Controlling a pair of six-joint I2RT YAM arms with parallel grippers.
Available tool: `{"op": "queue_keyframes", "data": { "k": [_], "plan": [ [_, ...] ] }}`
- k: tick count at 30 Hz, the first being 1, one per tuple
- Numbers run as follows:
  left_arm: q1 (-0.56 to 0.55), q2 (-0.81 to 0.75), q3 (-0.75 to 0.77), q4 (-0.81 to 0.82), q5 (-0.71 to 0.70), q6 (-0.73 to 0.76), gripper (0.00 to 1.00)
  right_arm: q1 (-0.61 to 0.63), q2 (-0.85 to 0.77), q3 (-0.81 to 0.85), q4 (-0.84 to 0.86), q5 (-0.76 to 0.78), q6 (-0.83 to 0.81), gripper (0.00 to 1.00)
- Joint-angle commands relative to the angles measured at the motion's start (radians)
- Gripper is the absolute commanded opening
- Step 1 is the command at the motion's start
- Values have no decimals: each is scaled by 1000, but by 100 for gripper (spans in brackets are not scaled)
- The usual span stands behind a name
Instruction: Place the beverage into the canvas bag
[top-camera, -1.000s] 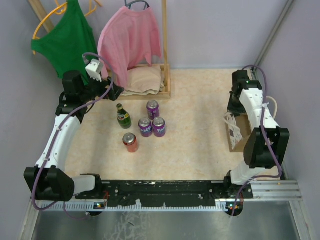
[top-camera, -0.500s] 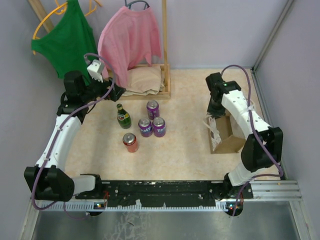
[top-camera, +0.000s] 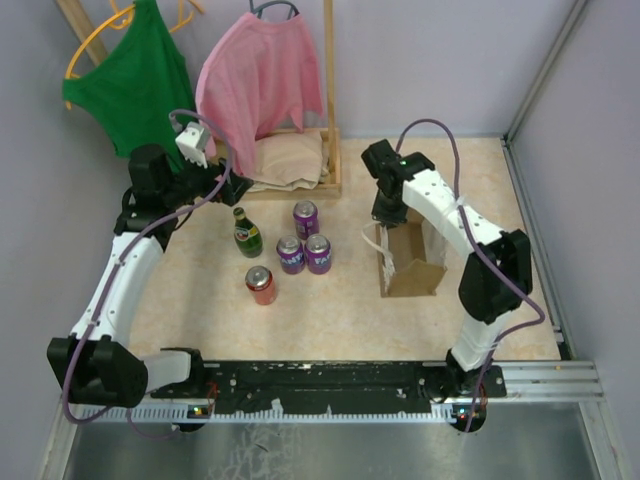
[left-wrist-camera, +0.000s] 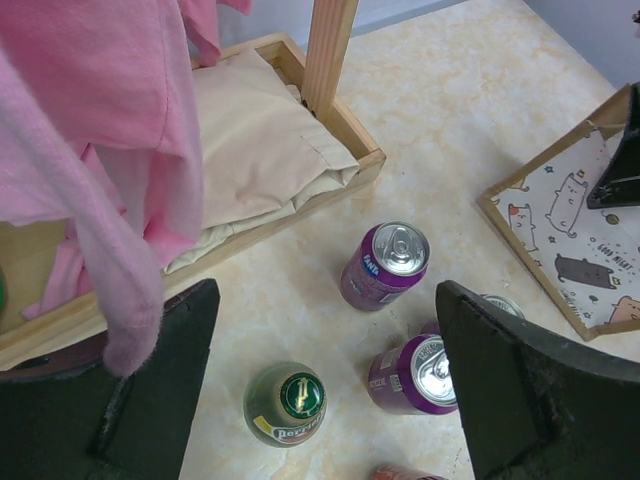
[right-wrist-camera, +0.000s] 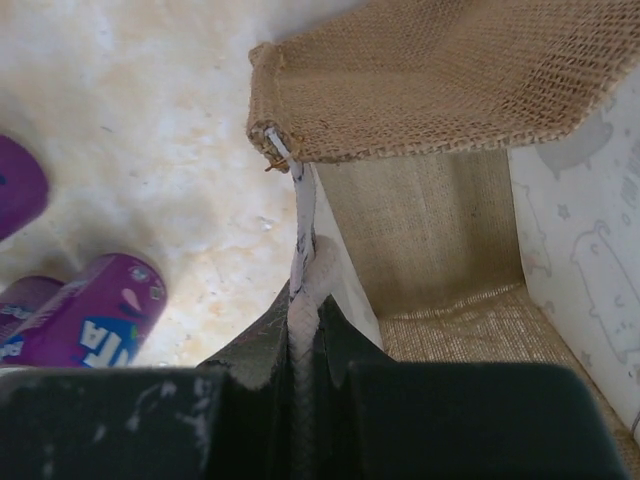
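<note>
The bag (top-camera: 408, 268) sits right of the surface's (top-camera: 350, 310) middle, well apart from the right edge, with its mouth open upward and a white printed lining showing inside. Whether its base rests fully on the surface cannot be told. The right claw (right-wrist-camera: 305, 305) is clenched on the bag's pale handle (right-wrist-camera: 303, 215), which is pinched between its fingers at the bag's left rim and runs taut up to the burlap corner. The drinks stand upright left of the middle, apart from the bag. The far purple can (top-camera: 305, 216) is alone. Nearer the near edge, the left purple can (top-camera: 290, 253) and the right purple can (top-camera: 318, 252) stand side by side, touching or nearly so. The red can (top-camera: 261, 285) is nearest the near edge, just left of that pair. The green bottle (top-camera: 247, 233) stands left of the far can. The left claw (top-camera: 236, 186) hangs spread wide and grasps nothing, above the surface just beyond the bottle and beside the wooden rack (top-camera: 333, 170) at the far edge. In its wrist view the bottle and purple cans lie below, between its fingers. A cloth pile (top-camera: 290, 158) lies in the rack's base. A pink shirt (top-camera: 258, 85) hangs over the rack, and a green top (top-camera: 130, 80) hangs to its left.
</note>
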Motion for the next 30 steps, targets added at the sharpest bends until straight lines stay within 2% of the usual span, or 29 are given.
{"op": "queue_keyframes", "data": {
  "k": [1, 6, 18, 22, 30],
  "plan": [
    [-6, -27, -20, 18, 3, -8, 95, 49, 61, 113, 19, -11, 64, 0],
    [-8, -33, -31, 29, 4, -9, 95, 100, 136, 186, 0, -51, 84, 0],
    [-18, -43, -60, 46, 22, -25, 96, 214, 117, 175, 43, -57, 264, 0],
    [-19, -50, -69, 47, 23, -20, 96, 219, 136, 193, 19, -41, 275, 0],
    [-19, -66, -83, 47, 12, -29, 96, 188, 102, 121, 78, -27, 298, 2]
  ]
}}
